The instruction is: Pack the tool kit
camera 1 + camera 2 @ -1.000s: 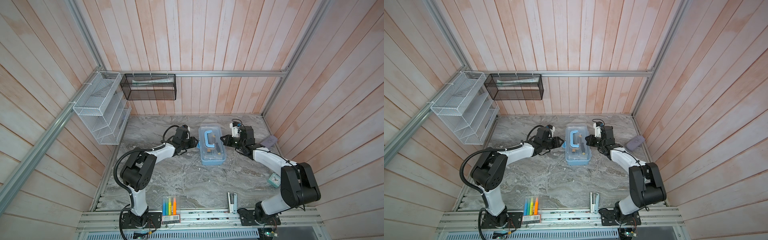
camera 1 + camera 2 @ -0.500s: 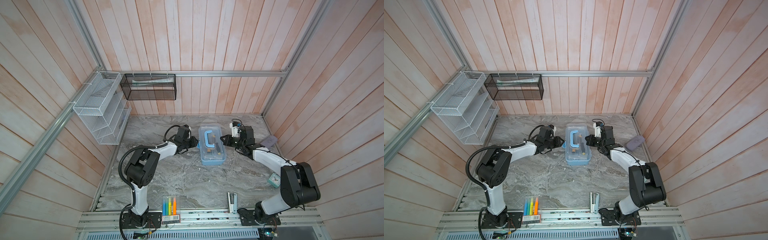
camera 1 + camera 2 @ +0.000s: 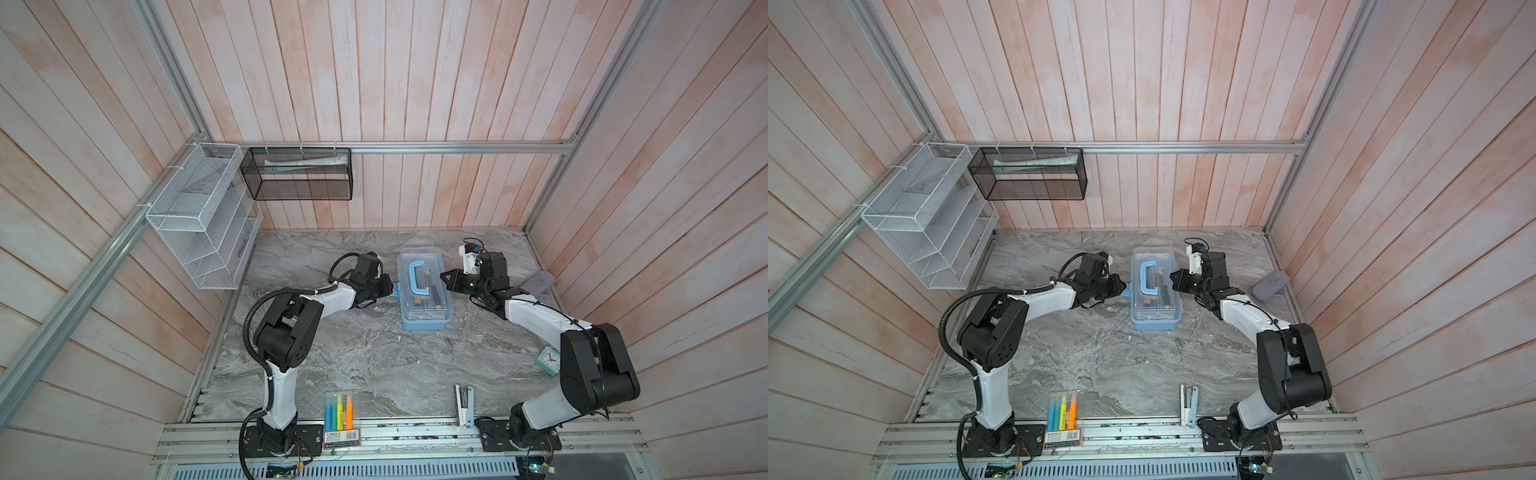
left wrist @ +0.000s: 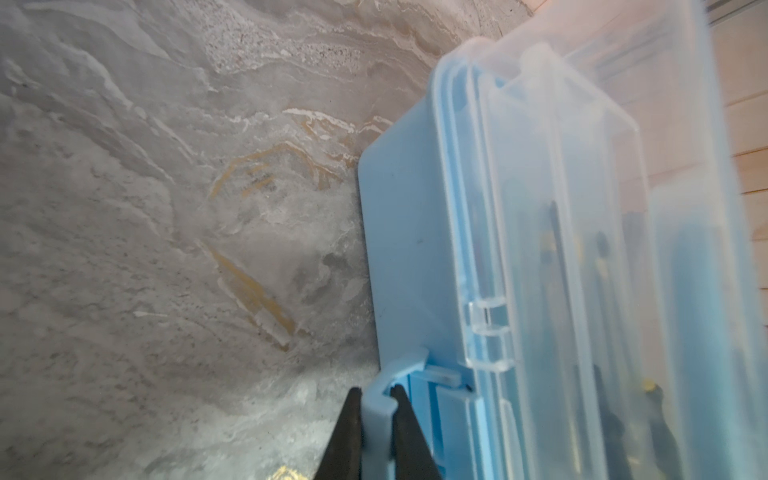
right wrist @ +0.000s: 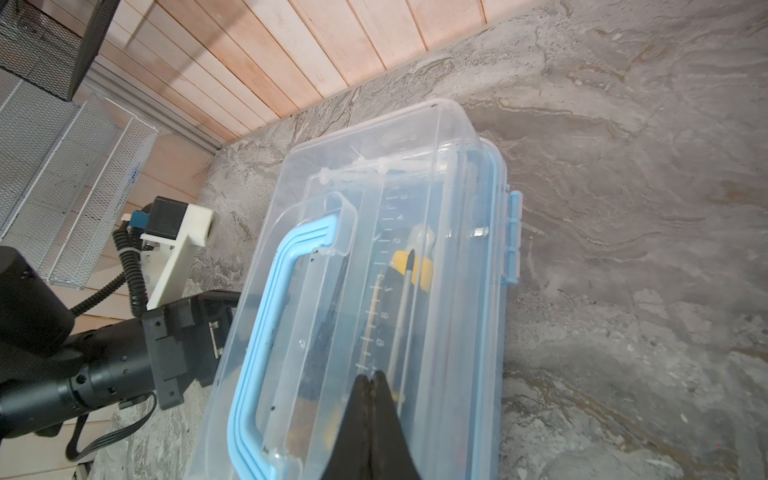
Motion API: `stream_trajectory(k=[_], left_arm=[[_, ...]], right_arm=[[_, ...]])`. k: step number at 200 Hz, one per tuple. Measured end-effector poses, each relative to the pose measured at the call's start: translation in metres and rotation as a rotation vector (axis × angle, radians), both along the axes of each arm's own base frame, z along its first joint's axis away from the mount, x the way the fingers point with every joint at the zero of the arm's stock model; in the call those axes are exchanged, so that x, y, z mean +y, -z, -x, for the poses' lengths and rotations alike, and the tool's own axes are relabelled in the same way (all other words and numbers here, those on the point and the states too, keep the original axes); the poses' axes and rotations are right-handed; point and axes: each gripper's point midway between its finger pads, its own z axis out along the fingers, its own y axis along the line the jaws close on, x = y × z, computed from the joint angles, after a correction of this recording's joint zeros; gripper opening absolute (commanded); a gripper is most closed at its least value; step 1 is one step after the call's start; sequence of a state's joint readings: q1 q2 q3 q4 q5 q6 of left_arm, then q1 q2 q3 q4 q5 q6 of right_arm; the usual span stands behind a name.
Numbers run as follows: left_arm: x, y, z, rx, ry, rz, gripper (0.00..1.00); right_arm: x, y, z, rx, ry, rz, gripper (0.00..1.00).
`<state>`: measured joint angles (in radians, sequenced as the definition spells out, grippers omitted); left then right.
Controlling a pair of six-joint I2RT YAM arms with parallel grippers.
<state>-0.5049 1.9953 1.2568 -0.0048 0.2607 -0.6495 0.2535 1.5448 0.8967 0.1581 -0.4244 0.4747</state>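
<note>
The left gripper (image 4: 376, 419) reaches in low from the left side of the grey marble table (image 3: 353, 353). Its two black fingers (image 4: 351, 419) are nearly together and pinch a thin blue latch (image 4: 376, 401) on the left long side of the tool box (image 3: 424, 322). One finger is outside the latch and one behind it, and the free end of the latch stands off the box wall.

In both top views the box sits flat on the table towards the back, between the two arms, with its clear lid down and its blue handle (image 3: 415, 278) lying on top. Through the lid the right wrist view shows a yellow and black knife (image 5: 411, 266) and a thin metal shaft beside it. The latch on the right side (image 5: 513, 237) lies folded against the box.

The right gripper (image 5: 371, 380) has its fingers pressed tight together and grips nothing. Its tip is at the right edge of the lid (image 3: 444, 276). Whether it touches the lid cannot be told.
</note>
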Motion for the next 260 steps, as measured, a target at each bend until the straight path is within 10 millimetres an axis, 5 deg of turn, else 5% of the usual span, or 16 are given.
stream_trajectory(k=[93, 132, 164, 260], left_arm=[[0.009, -0.009, 0.001, 0.031, -0.013, 0.036, 0.15], [0.006, -0.031, 0.002, -0.003, 0.000, 0.069, 0.23], [0.001, -0.044, 0.002, -0.030, 0.017, 0.094, 0.42], [-0.012, -0.049, 0.010, -0.033, 0.064, 0.163, 0.32]], right_arm=[[0.000, 0.000, -0.002, -0.004, 0.000, -0.002, 0.02], [0.001, 0.000, -0.002, -0.007, -0.001, -0.004, 0.02], [0.001, 0.000, -0.003, -0.008, -0.002, -0.007, 0.02], [0.004, 0.001, -0.003, -0.009, -0.013, -0.015, 0.00]])
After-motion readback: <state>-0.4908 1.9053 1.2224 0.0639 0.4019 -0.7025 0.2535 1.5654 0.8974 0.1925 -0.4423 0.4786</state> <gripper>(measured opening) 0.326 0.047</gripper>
